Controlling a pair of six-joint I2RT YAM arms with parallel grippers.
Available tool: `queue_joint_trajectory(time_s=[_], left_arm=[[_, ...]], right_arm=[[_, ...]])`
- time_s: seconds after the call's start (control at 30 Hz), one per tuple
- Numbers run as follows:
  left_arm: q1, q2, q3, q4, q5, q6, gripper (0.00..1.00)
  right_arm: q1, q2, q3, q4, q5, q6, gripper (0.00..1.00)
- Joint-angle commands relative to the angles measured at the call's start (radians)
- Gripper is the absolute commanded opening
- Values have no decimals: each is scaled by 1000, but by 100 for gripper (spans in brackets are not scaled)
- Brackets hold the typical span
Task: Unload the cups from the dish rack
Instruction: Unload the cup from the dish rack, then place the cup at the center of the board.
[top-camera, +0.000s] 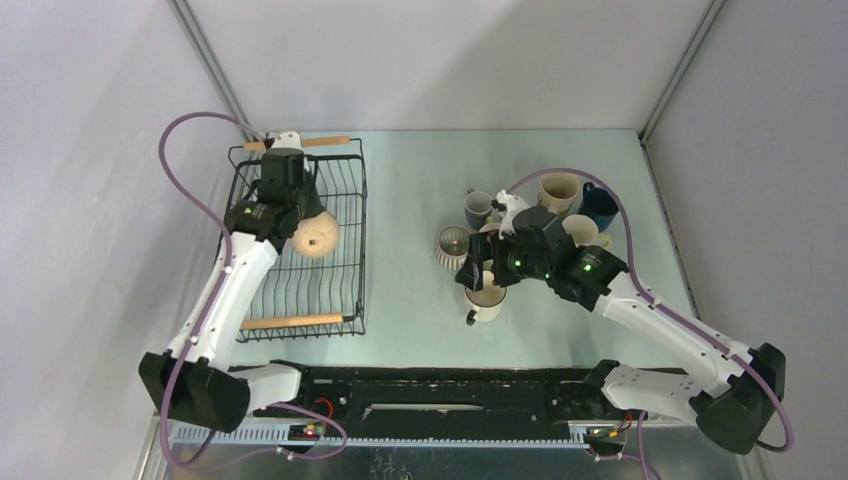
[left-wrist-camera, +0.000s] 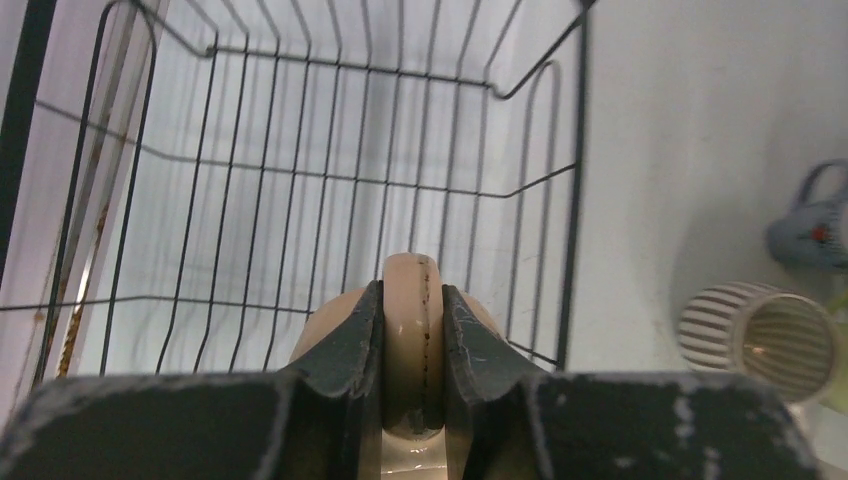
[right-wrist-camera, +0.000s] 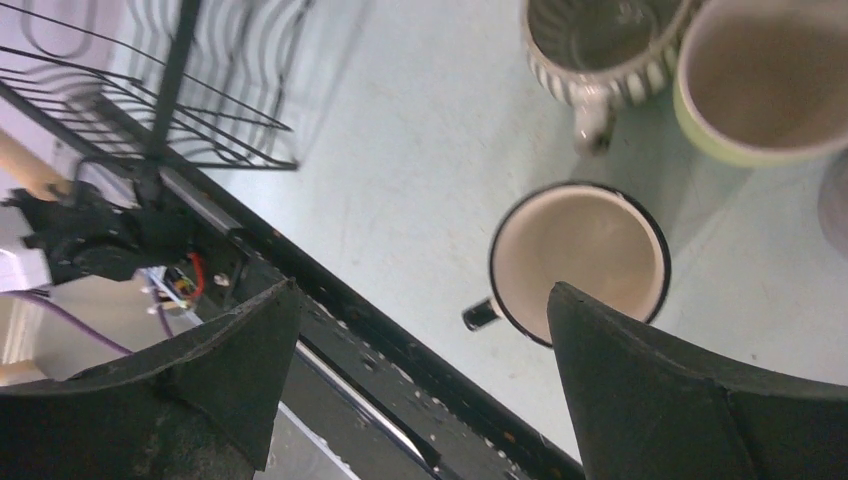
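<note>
Now the tan cup (top-camera: 318, 238) sits clamped tight inside the left tool (left-wrist-camera: 412, 300).

no readable text, labels, numbers

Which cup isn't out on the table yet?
The tan cup, clamped by the left gripper over the dish rack; other cups stand on the table.

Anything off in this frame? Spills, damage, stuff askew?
No spills or breakage. Two small things: the table's edge strip has brownish, rust-like streaks behind the rack wires at the left of the left wrist view, and the tan mug hangs tipped from the left gripper, base toward the overhead camera.
</note>
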Motion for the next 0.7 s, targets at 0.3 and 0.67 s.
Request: queue_joint_trajectory(time_s=[0.3, 0.67], left_arm=[[-120, -138, 258, 27, 271, 85, 0], [-201, -180, 256, 139, 631, 46, 0]], right_arm=[[-66, 8, 166, 232, -294, -54, 100], [-70, 10, 191, 380, -490, -55, 100]])
